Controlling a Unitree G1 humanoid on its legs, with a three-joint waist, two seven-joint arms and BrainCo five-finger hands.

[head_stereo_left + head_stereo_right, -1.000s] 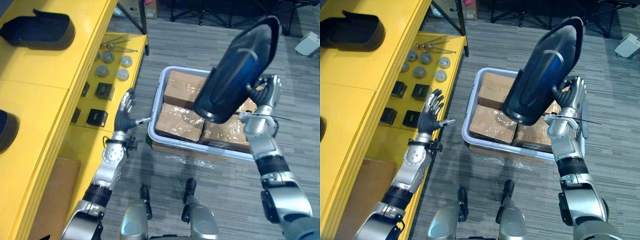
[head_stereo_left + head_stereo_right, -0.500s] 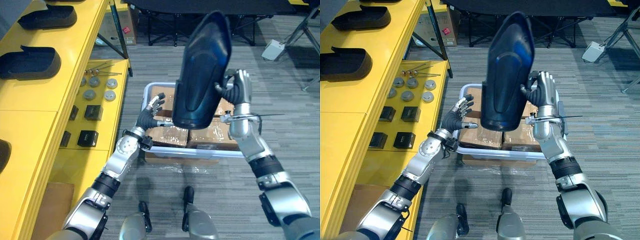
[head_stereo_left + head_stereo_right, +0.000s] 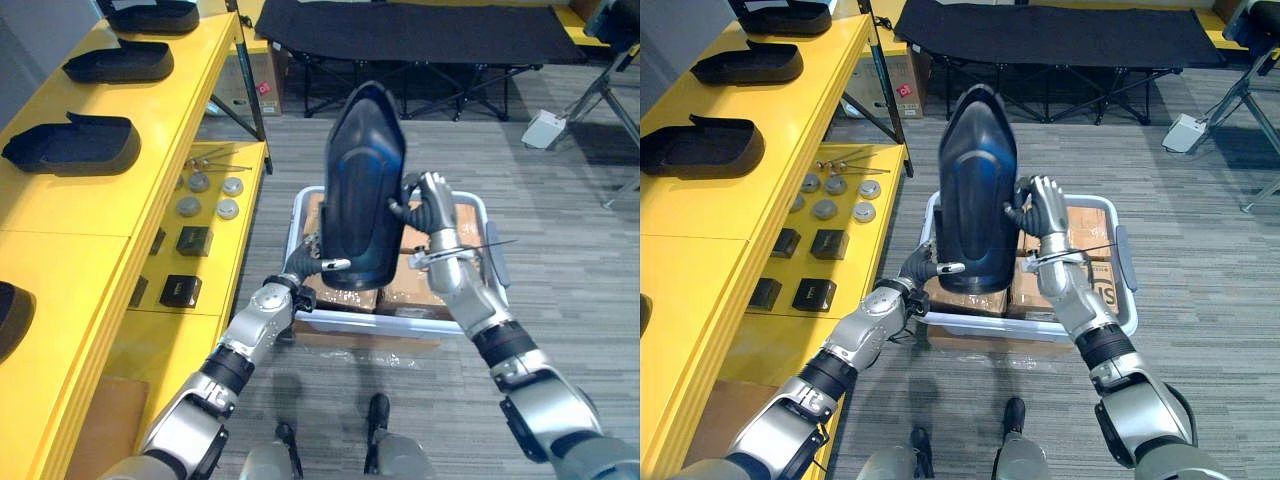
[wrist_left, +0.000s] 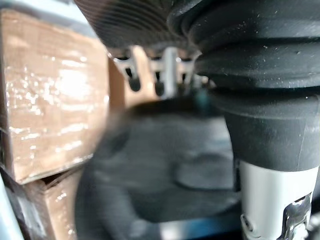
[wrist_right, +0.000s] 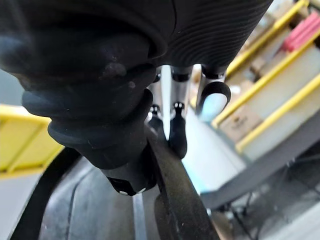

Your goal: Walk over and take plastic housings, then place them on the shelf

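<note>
The right hand [image 3: 1042, 212] was clamped on the three-o'clock rim of the plastic housing [image 3: 975, 180], holding it upright over the bin [image 3: 1124, 262], with the left hand [image 3: 920, 265], its grasp impossible to tell, bracing the seven-o'clock corner, likely for carrying to the shelf [image 3: 700, 210] at nine o'clock.

A plastic housing [image 3: 362, 190] is held upright above a bin [image 3: 1124, 290], between the left hand [image 3: 305, 264] and right hand [image 3: 432, 200]. Cardboard boxes [image 3: 1095, 225] are packed in the bin. A shelf [image 3: 80, 215] stands to the left, with further housings [image 3: 72, 145] lined on top and round parts [image 3: 208, 195] below.
</note>
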